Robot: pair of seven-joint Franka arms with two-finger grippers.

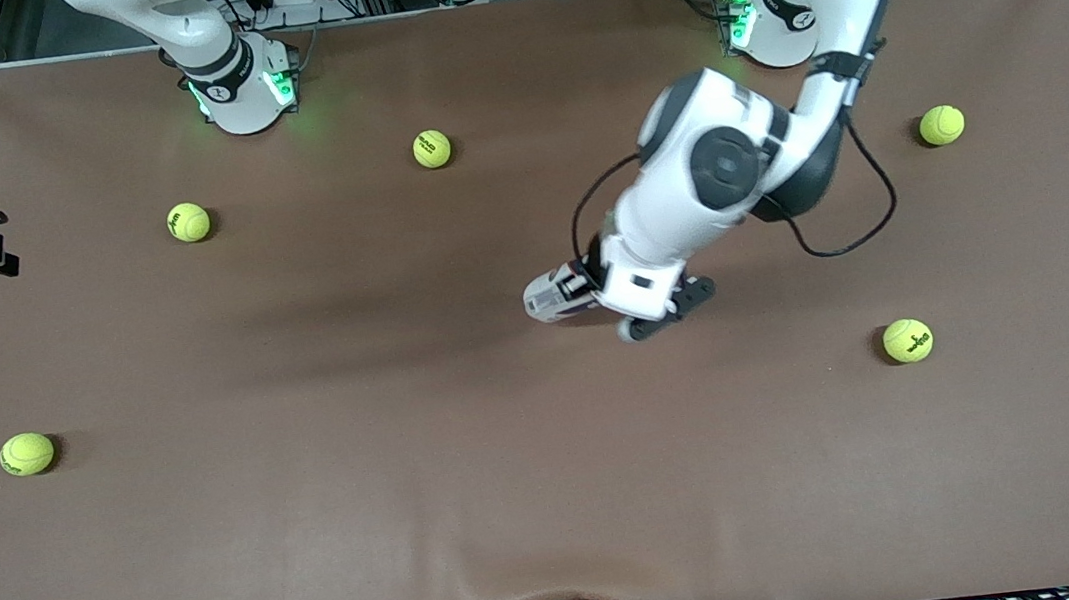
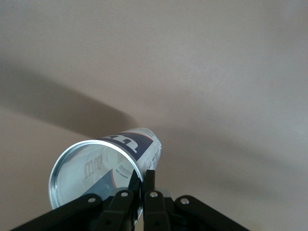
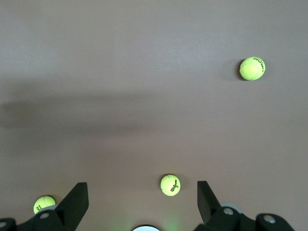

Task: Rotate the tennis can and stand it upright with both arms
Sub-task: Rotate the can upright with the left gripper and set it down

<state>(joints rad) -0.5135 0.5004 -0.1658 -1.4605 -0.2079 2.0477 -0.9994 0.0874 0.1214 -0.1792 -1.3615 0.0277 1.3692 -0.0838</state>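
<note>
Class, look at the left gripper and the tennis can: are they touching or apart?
Touching. The left wrist view shows the left gripper with its fingers pinched on the silvery rim wall of the tennis can, one inside, one outside.

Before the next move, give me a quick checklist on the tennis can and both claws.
1. Left claw pinched on the tennis can rim: ok.
2. Can upright: not ok, it points sideways over the table middle.
3. Open end visible, nothing seen inside: ok.
4. Right claw open: ok.
5. Right claw near the can: not ok, it waits high by its base.
6. Nearest tennis ball apart from the can: ok.
</note>
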